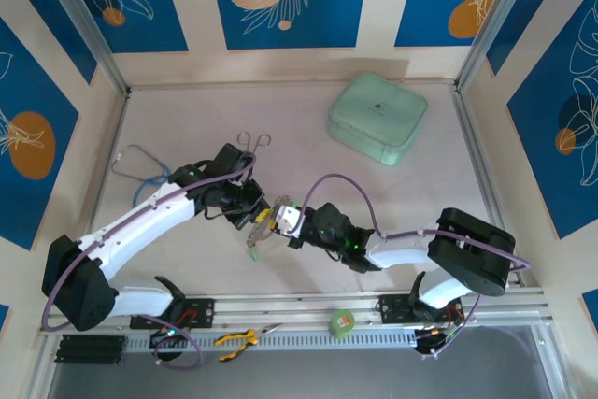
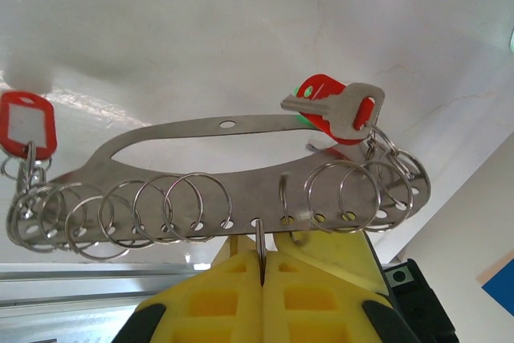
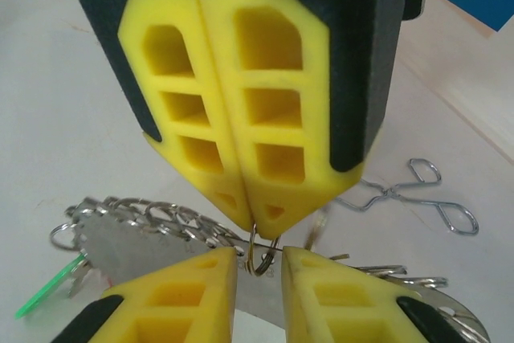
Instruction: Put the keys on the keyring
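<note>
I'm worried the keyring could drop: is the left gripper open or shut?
Shut: the left gripper has its yellow fingers together with no gap, pinching a small ring on the keyring.

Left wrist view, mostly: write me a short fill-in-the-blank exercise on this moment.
1. The key attached to the keyring has a ___ head.
2. The left end effector, shut on a small ring, has ___ fingers.
3. From the top camera, the mint-green box lies toward the far ___ of the table.
Missing words: red; yellow; right.
</note>
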Robot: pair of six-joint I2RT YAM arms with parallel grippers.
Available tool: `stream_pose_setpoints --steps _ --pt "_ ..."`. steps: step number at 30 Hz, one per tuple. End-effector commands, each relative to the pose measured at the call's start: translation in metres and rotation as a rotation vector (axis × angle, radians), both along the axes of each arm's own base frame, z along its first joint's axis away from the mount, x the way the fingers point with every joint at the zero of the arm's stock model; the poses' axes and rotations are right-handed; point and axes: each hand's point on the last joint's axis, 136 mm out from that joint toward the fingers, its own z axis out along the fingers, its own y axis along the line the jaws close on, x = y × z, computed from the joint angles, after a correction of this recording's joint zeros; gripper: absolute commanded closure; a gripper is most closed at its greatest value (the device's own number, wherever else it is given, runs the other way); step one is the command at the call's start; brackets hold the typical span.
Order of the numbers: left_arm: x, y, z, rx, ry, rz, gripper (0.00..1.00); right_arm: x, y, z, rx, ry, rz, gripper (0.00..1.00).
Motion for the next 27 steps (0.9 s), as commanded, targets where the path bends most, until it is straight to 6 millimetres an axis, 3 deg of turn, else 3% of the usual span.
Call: stream_pose_setpoints --steps 1,11,12,13,14,15,16,19,22,25,27 --pt "-0.010 -0.001 0.004 -0.013 0.045 0.022 1.00 0.010 0.008 0.023 0.059 -0.051 -0.025 0.82" --pt "-0.006 -0.005 0.007 -0.032 0.004 0.011 1.00 0.015 0.009 0.024 0.072 -0.042 -0.040 1.00" --pt "0.000 -0.004 0.011 -0.032 -0.047 0.004 0.88 0.015 0.006 0.023 0.073 -0.031 -0.040 1.00" --pt "0.007 -0.002 0.016 -0.024 -0.106 -0.005 0.70 0.014 0.005 0.022 0.073 -0.017 -0.037 1.00" --pt "0.016 0.003 0.025 -0.001 -0.191 -0.014 0.51 0.013 0.001 0.021 0.070 0.004 -0.032 1.00" --pt "0.027 0.009 0.035 0.031 -0.294 -0.029 0.39 0.011 -0.002 0.019 0.067 0.028 -0.022 1.00" --pt "0.038 0.017 0.046 0.067 -0.397 -0.040 0.33 0.011 -0.005 0.018 0.063 0.051 -0.014 1.00" --pt "0.065 0.035 0.090 0.193 -0.770 -0.129 0.31 0.002 -0.013 0.015 0.037 0.124 0.039 1.00" --pt "0.070 0.034 0.122 0.274 -1.120 -0.324 0.33 -0.009 -0.021 0.016 0.009 0.184 0.102 1.00" --pt "0.053 0.019 0.130 0.300 -1.398 -0.597 0.36 -0.017 -0.031 0.021 -0.012 0.228 0.145 1.00" --pt "0.033 0.009 0.117 0.308 -1.516 -0.819 0.41 -0.022 -0.038 0.026 -0.027 0.245 0.177 1.00"
